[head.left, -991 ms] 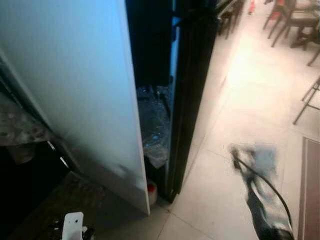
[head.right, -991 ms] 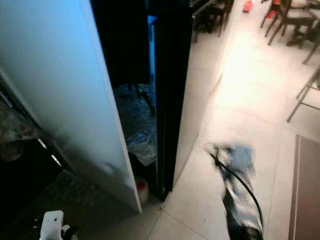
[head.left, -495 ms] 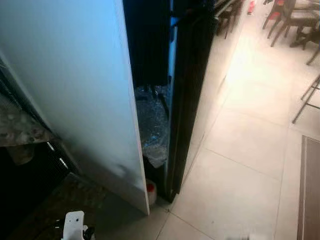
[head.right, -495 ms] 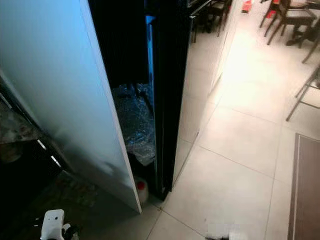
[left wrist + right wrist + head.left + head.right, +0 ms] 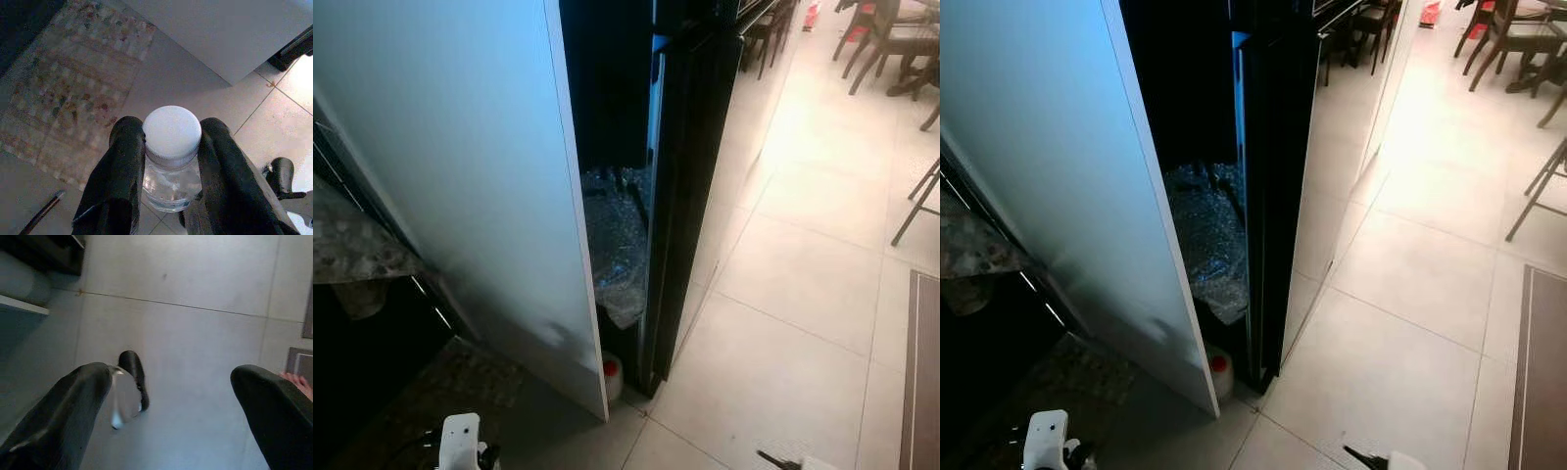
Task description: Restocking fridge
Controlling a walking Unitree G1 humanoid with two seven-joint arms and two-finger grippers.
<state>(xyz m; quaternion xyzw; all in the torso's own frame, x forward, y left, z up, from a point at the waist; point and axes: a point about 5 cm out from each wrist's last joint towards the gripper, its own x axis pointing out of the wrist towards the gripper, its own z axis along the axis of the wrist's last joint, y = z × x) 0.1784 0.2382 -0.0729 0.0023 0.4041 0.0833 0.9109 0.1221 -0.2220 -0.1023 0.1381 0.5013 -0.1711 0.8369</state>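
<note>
Bottle (image 5: pixel 171 161) custody is confirmed at the left gripper (image 5: pixel 171 147): the two black fingers (image 5: pixel 122 176) are clenched on opposite sides of the neck, just under the white cap (image 5: pixel 172 131), with clear liquid visible below. The bottle's long axis is seen to run along the fingers, cap end innermost, so it is carried roughly upright. In the head views the cap shows low at the robot's left (image 5: pixel 460 439).

The fridge (image 5: pixel 680 176) is noted ahead of and above the held bottle, its white door (image 5: pixel 460 166) swung open edge-on between the left gripper and the dark interior. The gap (image 5: pixel 612 235) lies forward and to the right of that gripper, past the door's edge. A crumpled plastic wrap (image 5: pixel 617 255) and a small red-capped container (image 5: pixel 611 372) are recorded low in the opening.

The right gripper (image 5: pixel 171 396) is observed released, fingers spread wide over bare floor tile (image 5: pixel 195 318), nothing between them. It sits nearer the fridge's right side but is empty; the left arm is judged the one to deliver, and its path is judged to require rounding the door edge.
</note>
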